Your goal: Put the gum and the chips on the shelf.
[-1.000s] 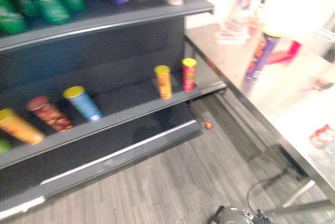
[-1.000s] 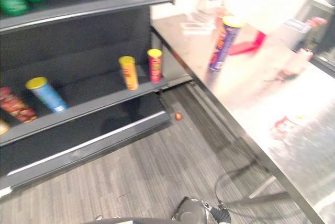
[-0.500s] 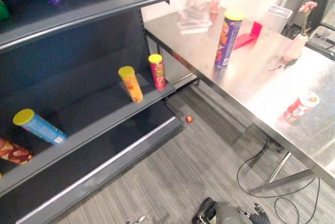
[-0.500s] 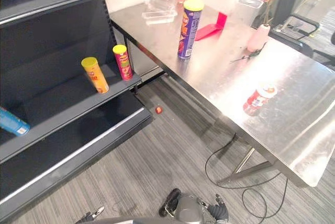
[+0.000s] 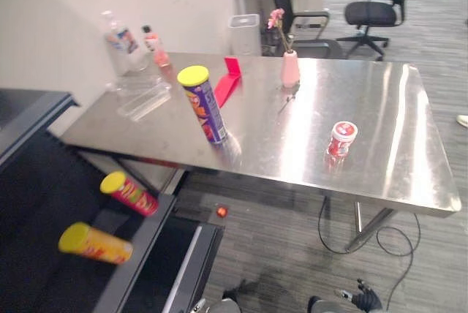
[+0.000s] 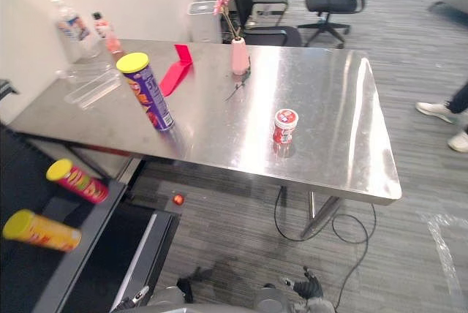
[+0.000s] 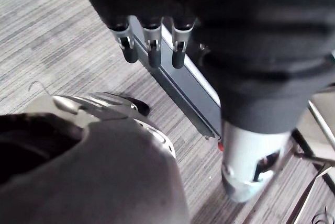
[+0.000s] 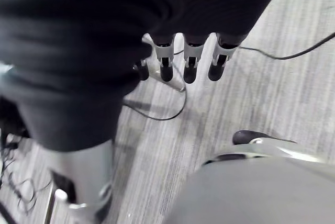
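Pre-grasp stage: left hand [image 7: 151,50] and right hand [image 8: 189,60] are hanging relaxed and empty while the chips [image 5: 203,104] and, right of them, the gum [image 5: 341,138] are standing on the table [image 5: 395,130], probably awaiting a reach, then transfer to the left shelf [image 5: 142,243].

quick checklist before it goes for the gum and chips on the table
1. Chips can upright on the table: ok
2. Gum tub upright, apart from the vase: ok
3. Left hand empty, fingers straight: ok
4. Right hand empty, fingers straight: ok
5. Hands near the table: not ok, both hang over the floor
6. Room on the shelf: ok
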